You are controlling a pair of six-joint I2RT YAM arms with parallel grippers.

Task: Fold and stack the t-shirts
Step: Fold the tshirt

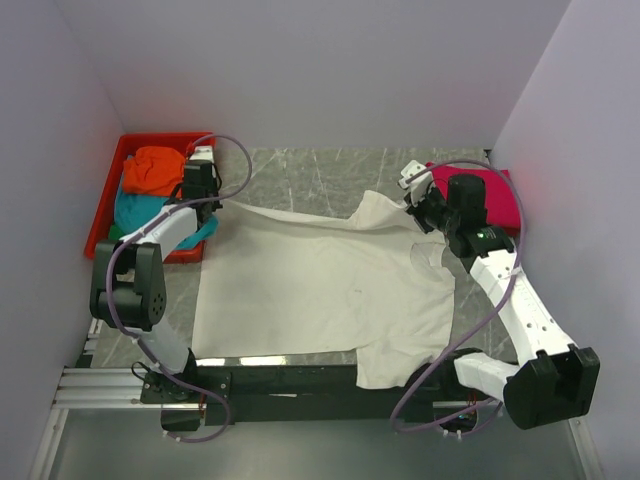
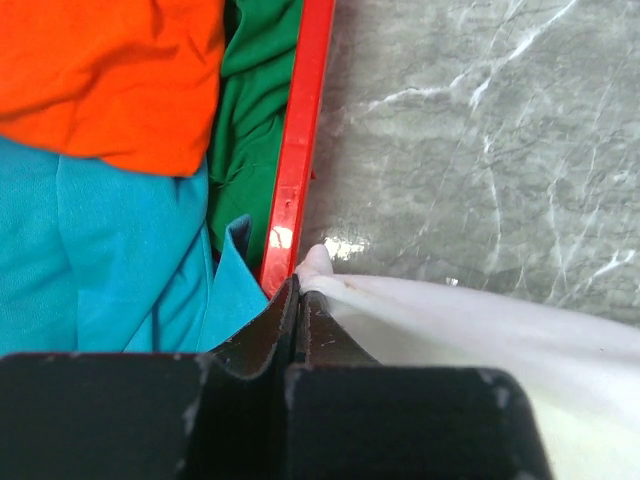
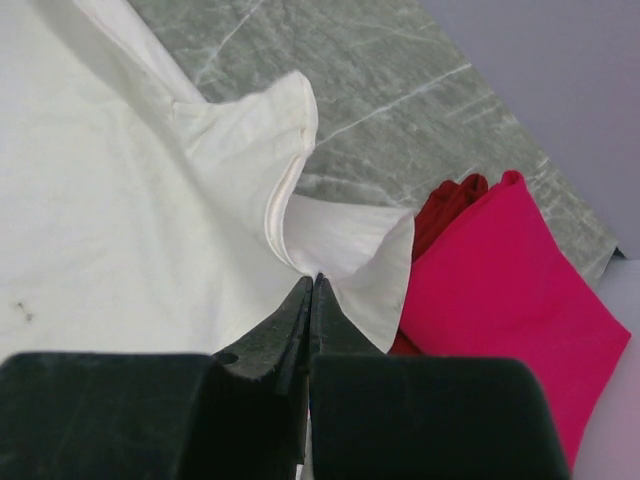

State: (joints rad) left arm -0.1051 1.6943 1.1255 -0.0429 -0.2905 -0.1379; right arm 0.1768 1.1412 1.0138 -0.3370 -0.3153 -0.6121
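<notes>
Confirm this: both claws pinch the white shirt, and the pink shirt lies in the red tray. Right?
No. The pink shirt lies on the table at far right, outside the tray; the top view shows it. The left claw and right claw do pinch the white shirt.

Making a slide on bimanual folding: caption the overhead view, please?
Left gripper and right gripper pinch the far edge of the cream shirt; some other shirts lie in the red tray.

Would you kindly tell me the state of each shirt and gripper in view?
white t-shirt: spread out, unfolded
orange t-shirt: crumpled in tray
teal t-shirt: crumpled in tray
pink t-shirt: folded
left gripper: shut on white t-shirt
right gripper: shut on white t-shirt
</notes>
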